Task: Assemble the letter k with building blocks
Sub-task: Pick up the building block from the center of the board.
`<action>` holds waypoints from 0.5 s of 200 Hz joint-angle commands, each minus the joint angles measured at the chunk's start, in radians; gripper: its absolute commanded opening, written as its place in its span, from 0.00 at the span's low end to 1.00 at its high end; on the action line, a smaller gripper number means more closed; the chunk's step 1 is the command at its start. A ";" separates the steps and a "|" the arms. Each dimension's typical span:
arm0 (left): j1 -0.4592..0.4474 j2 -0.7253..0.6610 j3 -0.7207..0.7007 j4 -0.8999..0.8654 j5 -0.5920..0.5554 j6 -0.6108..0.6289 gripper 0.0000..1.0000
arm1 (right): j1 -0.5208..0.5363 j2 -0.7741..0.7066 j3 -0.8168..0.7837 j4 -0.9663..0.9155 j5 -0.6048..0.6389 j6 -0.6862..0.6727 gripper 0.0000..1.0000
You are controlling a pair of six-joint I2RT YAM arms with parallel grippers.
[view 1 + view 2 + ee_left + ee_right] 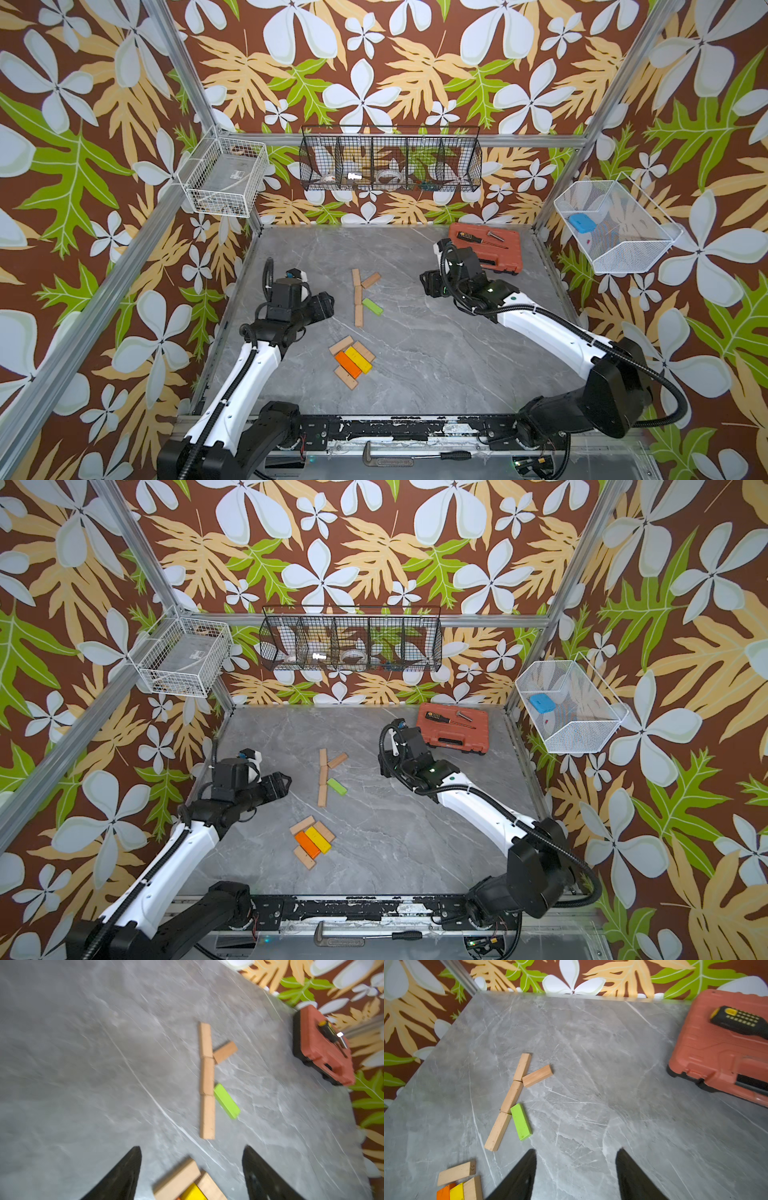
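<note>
Building blocks (pixel 323 776) lie on the grey table (pixel 436 365); red tool case (pixel 503 251) sits at the far corner; left gripper (pixel 191 1147) and right gripper (pixel 576 1149) are open, holding nothing; three wood blocks (pixel 358 296) make a line mid-table; slanted wood block (pixel 370 280) and green block (pixel 372 306) touch its side; yellow block (pixel 360 360) and orange block (pixel 348 365) sit piled nearer the front.

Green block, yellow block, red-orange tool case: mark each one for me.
green block (pixel 521 1122), right wrist view, middle of its top face
yellow block (pixel 360 360), a top view, middle of its top face
red-orange tool case (pixel 473 737), a top view, bare lid beside the screwdriver
</note>
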 commanded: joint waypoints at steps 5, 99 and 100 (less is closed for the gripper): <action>-0.190 -0.004 -0.036 -0.023 -0.120 -0.170 0.77 | -0.060 -0.042 -0.066 0.112 -0.046 0.079 0.67; -0.368 0.279 -0.013 -0.188 -0.320 -0.115 0.78 | -0.071 -0.055 -0.067 0.101 -0.118 0.054 0.67; -0.368 0.282 -0.013 -0.189 -0.319 -0.114 0.78 | -0.071 -0.055 -0.068 0.101 -0.119 0.054 0.67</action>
